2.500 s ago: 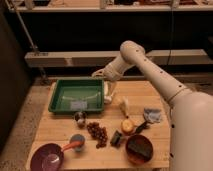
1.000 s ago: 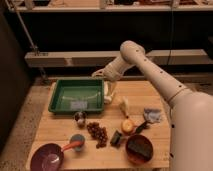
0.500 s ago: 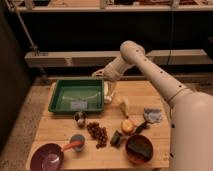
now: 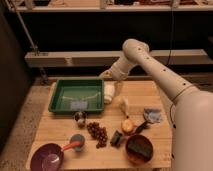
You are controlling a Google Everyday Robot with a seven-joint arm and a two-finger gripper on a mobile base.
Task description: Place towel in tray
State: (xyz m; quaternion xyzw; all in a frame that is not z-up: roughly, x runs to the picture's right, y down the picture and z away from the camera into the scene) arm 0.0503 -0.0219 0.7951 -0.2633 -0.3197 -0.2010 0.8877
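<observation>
The towel [image 4: 152, 116], a small rumpled grey-blue cloth, lies on the wooden table near its right edge, beside an orange fruit [image 4: 128, 126]. The green tray [image 4: 75, 81] sits at the table's back left, with only a pale patch on its floor. My gripper [image 4: 105, 75] hangs open and empty over the tray's far right corner, well to the left of and behind the towel. The white arm reaches it in an arc from the lower right.
A white roll-shaped cylinder [image 4: 109, 93] stands against the tray's right rim. In front are a small can [image 4: 80, 118], a dark reddish cluster [image 4: 97, 132], a brown bowl [image 4: 139, 148] and a purple bowl [image 4: 47, 157]. A metal shelf runs behind the table.
</observation>
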